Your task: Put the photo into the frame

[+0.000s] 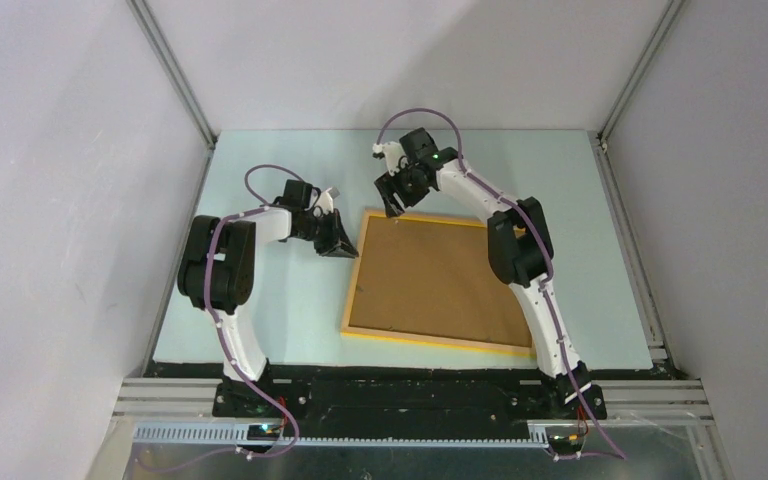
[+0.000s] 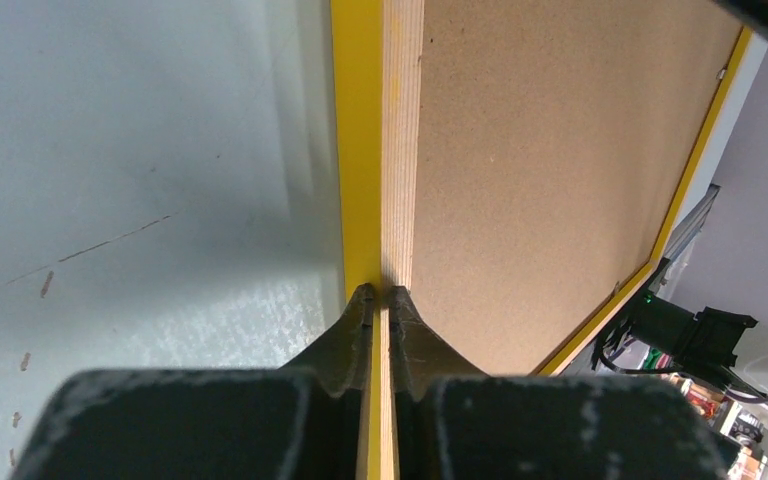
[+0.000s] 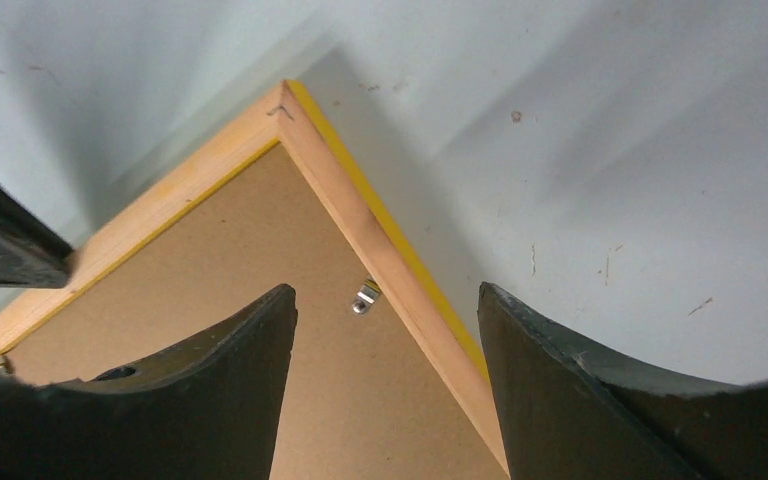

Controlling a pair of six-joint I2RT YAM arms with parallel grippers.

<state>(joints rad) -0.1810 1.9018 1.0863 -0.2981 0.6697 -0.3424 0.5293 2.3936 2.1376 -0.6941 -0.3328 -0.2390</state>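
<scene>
The yellow-orange frame [image 1: 430, 341] lies back side up on the table, with the brown backing board [image 1: 440, 275] filling it. The photo is not in view. My left gripper [image 1: 340, 240] is shut on the frame's left rail near the far-left corner. In the left wrist view, its fingers [image 2: 381, 292] pinch the yellow and bare-wood edge [image 2: 360, 150]. My right gripper [image 1: 397, 195] is open and empty just above that far-left corner. In the right wrist view, its fingers [image 3: 385, 289] straddle the frame's rail [image 3: 330, 170] and a small metal clip [image 3: 364, 298].
The pale table [image 1: 280, 300] is enclosed by white walls with metal posts at the far corners [image 1: 205, 135]. The frame's near edge lies close to the table's front edge. The left gripper's finger shows at the left of the right wrist view [image 3: 0, 250].
</scene>
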